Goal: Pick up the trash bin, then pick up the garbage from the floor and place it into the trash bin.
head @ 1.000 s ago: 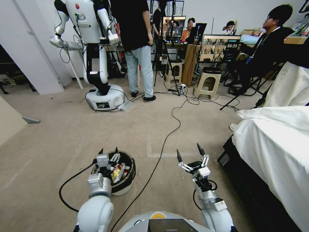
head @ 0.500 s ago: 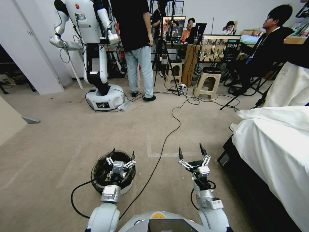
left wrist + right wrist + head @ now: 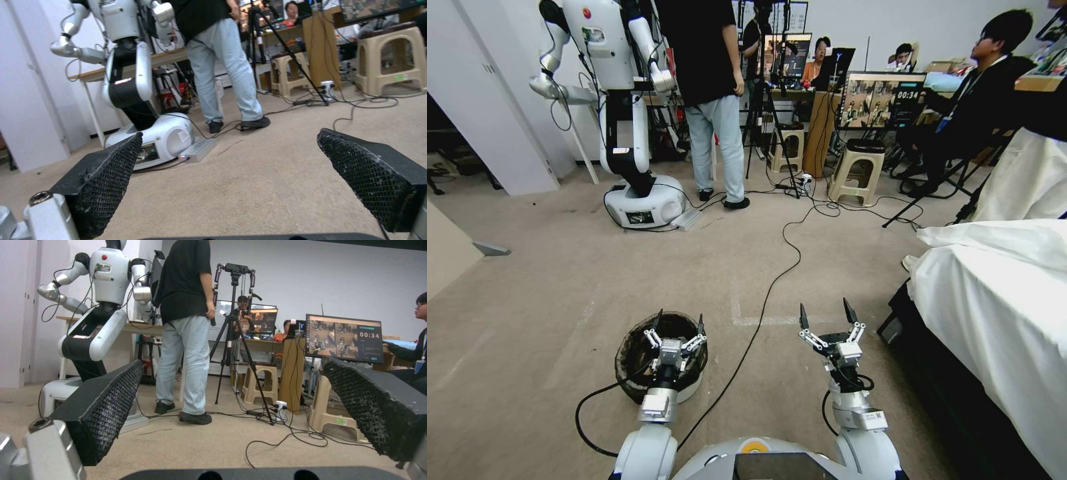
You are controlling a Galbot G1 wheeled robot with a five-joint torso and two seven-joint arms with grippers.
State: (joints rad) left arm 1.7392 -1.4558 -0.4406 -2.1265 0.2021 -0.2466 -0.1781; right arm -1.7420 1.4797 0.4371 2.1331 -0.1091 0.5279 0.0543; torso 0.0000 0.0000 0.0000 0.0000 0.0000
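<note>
The trash bin (image 3: 628,350), white with a dark liner over its rim, stands on the carpet at front left. My left gripper (image 3: 679,321) hovers over the bin's opening, open and pointing forward, holding nothing. In the left wrist view its black mesh pads (image 3: 106,180) are spread wide with bare carpet between them. To the bin's right, my right gripper (image 3: 826,312) is raised above the floor, open and empty. Its pads (image 3: 111,406) stand far apart in the right wrist view. The garbage is hidden: my left arm covers the bin's inside.
A black cable (image 3: 760,300) runs across the carpet between my arms. A bed with a white sheet (image 3: 1000,300) is close on the right. Ahead stand another white robot (image 3: 620,100), a standing person (image 3: 714,100), a tripod, stools (image 3: 857,170) and desks with seated people.
My left arm swung from the bin's left rim to above its middle and turned its wrist forward. It now covers the wrappers seen inside. The right gripper barely moved.
</note>
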